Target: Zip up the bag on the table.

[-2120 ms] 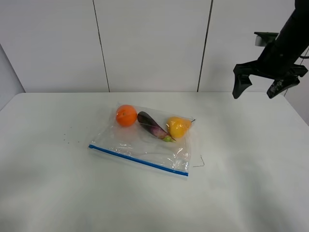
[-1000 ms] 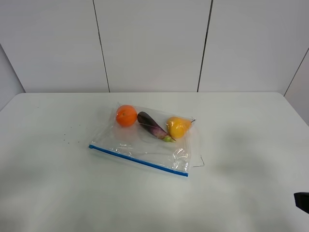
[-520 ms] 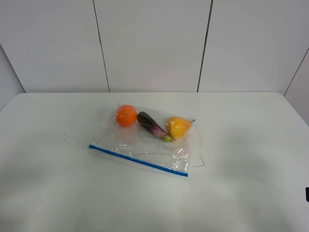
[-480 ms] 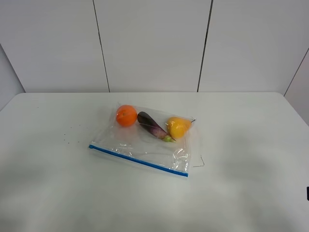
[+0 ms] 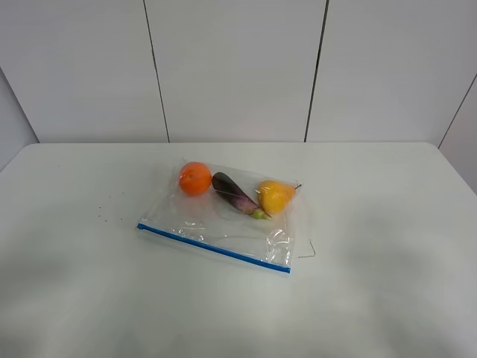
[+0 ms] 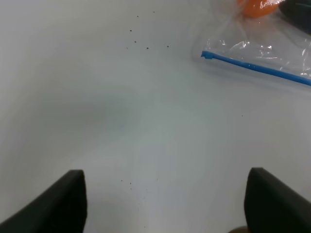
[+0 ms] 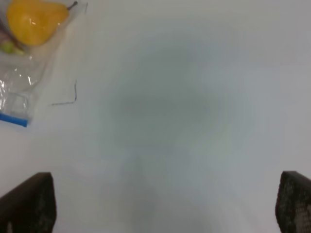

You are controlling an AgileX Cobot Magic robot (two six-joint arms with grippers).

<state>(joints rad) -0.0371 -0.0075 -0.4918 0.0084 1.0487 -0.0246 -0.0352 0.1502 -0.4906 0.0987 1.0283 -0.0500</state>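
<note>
The clear bag (image 5: 223, 218) lies flat on the white table (image 5: 387, 224), its blue zip strip (image 5: 212, 247) along the near edge. Through it show an orange (image 5: 195, 179), a purple aubergine (image 5: 235, 194) and a yellow pear (image 5: 274, 195). Neither arm shows in the exterior high view. My left gripper (image 6: 165, 204) is open and empty over bare table, apart from the zip strip's end (image 6: 208, 55). My right gripper (image 7: 163, 204) is open and empty, apart from the pear (image 7: 34, 20) and the other strip end (image 7: 12, 120).
A thin dark wire-like mark (image 5: 307, 252) lies on the table just right of the bag; it also shows in the right wrist view (image 7: 73, 94). Tiny dark specks (image 5: 104, 216) lie left of the bag. A panelled wall stands behind the table.
The right arm, raised at the upper right two seconds ago, dropped out of the exterior high view; its last dark sliver at the right edge is gone. The bag has not moved.
</note>
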